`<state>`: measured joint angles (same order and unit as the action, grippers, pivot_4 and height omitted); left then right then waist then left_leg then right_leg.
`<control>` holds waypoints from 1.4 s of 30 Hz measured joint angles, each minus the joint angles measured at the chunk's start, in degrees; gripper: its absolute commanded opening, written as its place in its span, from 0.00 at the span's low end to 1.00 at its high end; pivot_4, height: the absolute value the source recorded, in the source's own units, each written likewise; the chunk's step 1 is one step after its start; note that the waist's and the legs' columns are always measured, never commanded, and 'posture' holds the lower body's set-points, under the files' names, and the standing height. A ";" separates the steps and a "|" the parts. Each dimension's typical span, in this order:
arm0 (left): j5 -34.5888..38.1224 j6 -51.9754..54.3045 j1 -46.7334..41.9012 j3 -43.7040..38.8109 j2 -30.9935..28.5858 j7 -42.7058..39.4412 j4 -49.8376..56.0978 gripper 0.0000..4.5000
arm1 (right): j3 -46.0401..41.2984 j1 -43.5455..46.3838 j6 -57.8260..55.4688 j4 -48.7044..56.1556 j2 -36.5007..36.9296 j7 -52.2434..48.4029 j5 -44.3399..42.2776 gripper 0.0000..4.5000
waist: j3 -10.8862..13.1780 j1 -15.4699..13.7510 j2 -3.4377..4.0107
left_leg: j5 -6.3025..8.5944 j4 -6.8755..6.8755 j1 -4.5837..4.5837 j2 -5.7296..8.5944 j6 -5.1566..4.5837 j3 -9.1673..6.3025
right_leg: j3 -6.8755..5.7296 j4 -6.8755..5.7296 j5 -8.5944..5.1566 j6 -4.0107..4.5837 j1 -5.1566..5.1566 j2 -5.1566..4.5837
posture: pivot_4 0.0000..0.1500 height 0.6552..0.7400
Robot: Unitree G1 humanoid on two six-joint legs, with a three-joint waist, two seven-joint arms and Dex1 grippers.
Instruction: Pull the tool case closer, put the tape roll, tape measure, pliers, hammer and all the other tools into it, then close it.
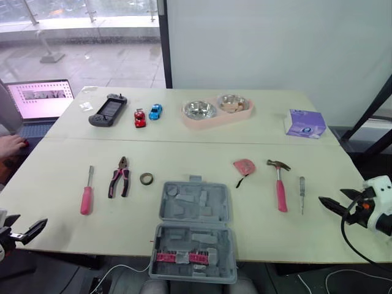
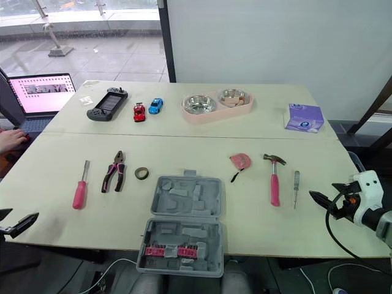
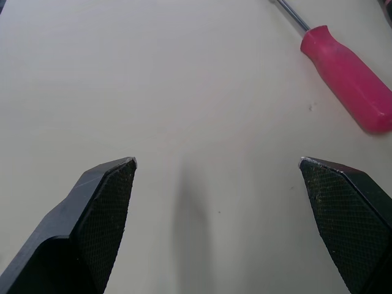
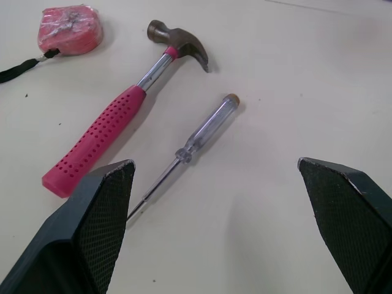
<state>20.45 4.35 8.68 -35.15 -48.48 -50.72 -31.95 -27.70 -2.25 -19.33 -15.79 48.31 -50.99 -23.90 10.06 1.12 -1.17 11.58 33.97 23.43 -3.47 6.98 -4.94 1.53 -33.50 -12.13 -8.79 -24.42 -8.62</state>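
The grey tool case [image 1: 194, 229] lies open at the table's front edge, its lid flat toward the middle. Left of it lie a tape roll [image 1: 146, 179], pink-handled pliers [image 1: 120, 177] and a pink screwdriver [image 1: 87, 192]. To its right are a pink tape measure [image 1: 244, 166], a pink-handled hammer [image 1: 280, 184] and a small clear screwdriver [image 4: 199, 139]. My left gripper [image 1: 27, 225] hovers open at the front left corner, short of the pink screwdriver [image 3: 349, 76]. Open too, my right gripper [image 1: 337, 198] is at the front right, just beyond the clear screwdriver.
Along the far side stand a game controller [image 1: 108, 110], a red toy car [image 1: 140, 118], a blue one [image 1: 155, 111], a pink double bowl [image 1: 217, 111] and a purple tissue pack [image 1: 305, 123]. A laptop [image 1: 41, 101] and a person's hand [image 1: 11, 145] are at the left.
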 measured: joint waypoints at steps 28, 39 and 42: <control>-1.46 17.15 -22.95 27.88 -0.39 -5.62 24.37 0.99 | 18.57 11.70 -19.02 35.88 -1.10 -4.61 -11.51 1.00 | -0.02 1.43 -0.90 | 0.60 0.98 -0.20 -1.60 -0.29 2.55 | 2.89 0.01 1.10 0.60 -1.00 1.96 | 1.00 0.98; -15.81 -8.06 -47.71 44.06 -2.63 -30.05 -11.55 0.99 | 39.39 27.09 -19.34 38.19 -8.70 -6.57 -6.83 1.00 | 0.00 1.07 -0.95 | 0.61 1.07 -0.02 -1.56 -0.33 2.38 | 2.78 -0.05 1.22 0.78 -1.00 1.98 | 1.00 0.98; -21.20 -11.67 -54.95 48.16 -0.47 -32.97 -22.33 0.99 | 42.30 28.99 -18.67 35.81 -10.00 -6.26 -4.03 1.00 | 0.00 0.82 -0.95 | 0.61 1.11 0.00 -1.54 -0.34 2.32 | 2.78 -0.13 1.18 0.71 -0.98 1.99 | 1.00 0.98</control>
<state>-0.75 -7.33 -46.27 13.00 -48.95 -83.69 -54.28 14.61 26.74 -38.00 20.02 38.31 -57.25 -27.93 10.06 1.94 -2.12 12.19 35.08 23.43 -5.00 6.64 -2.62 4.31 -33.63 -10.95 -8.08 -25.40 -6.63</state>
